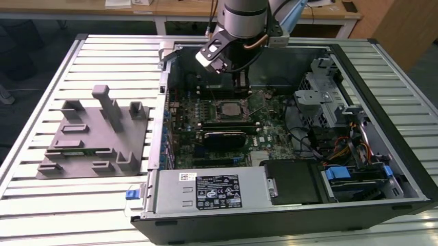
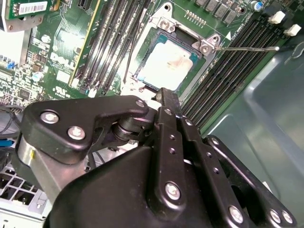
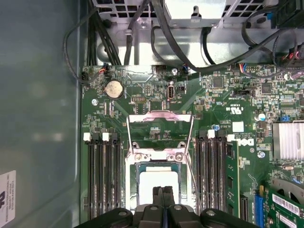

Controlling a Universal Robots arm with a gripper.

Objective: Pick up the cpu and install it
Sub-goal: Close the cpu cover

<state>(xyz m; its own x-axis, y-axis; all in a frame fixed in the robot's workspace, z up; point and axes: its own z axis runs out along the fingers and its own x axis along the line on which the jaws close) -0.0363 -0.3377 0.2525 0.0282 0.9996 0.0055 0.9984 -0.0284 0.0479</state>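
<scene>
The cpu [image 2: 167,64] lies flat in the black-framed motherboard socket [image 2: 142,80], silvery top up, inside the open computer case [image 1: 383,66]. In the first wrist view the cpu [image 3: 156,183] sits below the socket's metal load plate [image 3: 160,124], which is swung open. The thin retention lever [image 2: 247,47] sticks out to the side. My gripper [image 2: 166,94] hovers just above the cpu's edge, its two black fingers pressed together with nothing between them. From the exterior view the gripper [image 1: 241,93] hangs over the socket and cpu [image 1: 228,108].
Black memory slots [image 3: 102,175] flank the socket on both sides. A power supply [image 1: 208,189], drive cage [image 1: 329,97] and loose cables [image 1: 342,148] crowd the case. A grey fixture plate [image 1: 92,138] lies on the slatted table at the exterior view's left.
</scene>
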